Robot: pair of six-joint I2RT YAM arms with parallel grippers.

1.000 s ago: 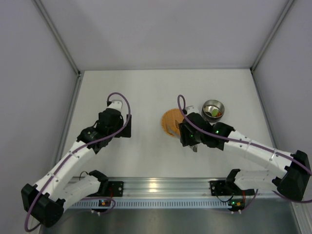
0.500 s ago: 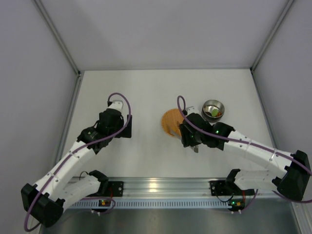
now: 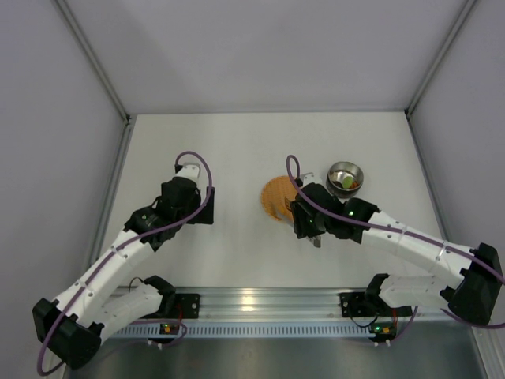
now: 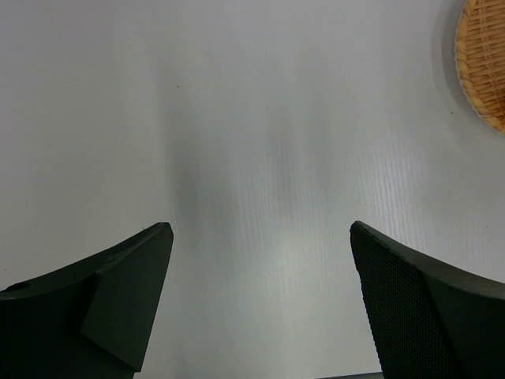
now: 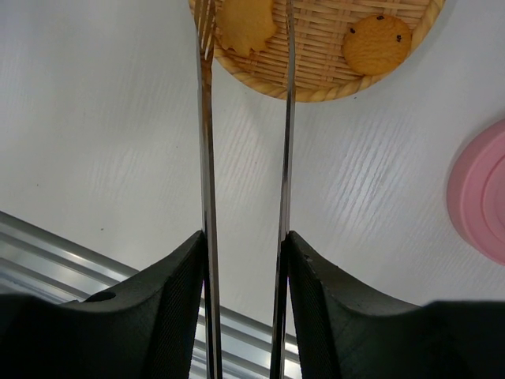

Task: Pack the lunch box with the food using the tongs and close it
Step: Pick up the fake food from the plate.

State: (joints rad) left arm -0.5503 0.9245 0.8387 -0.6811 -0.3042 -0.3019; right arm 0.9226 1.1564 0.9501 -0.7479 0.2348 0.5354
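My right gripper (image 5: 245, 241) is shut on the tongs (image 5: 207, 158), one slim silver arm against each finger. The tong tips reach over the orange woven plate (image 5: 316, 71), on either side of a yellow-orange piece of food (image 5: 246, 24). A round brown piece with dark dots (image 5: 377, 43) lies further right on the plate. The pink lid (image 5: 481, 197) shows at the right edge. From above, the lunch box (image 3: 345, 167) stands right of the plate (image 3: 272, 193) with green and orange food (image 3: 347, 183) inside. My left gripper (image 4: 259, 237) hangs open over bare table.
The aluminium rail (image 3: 252, 304) runs along the near edge, close behind the right gripper (image 3: 308, 221). Grey walls enclose the table on three sides. The left gripper (image 3: 201, 213) hovers left of the plate, whose rim (image 4: 481, 55) shows in its wrist view.
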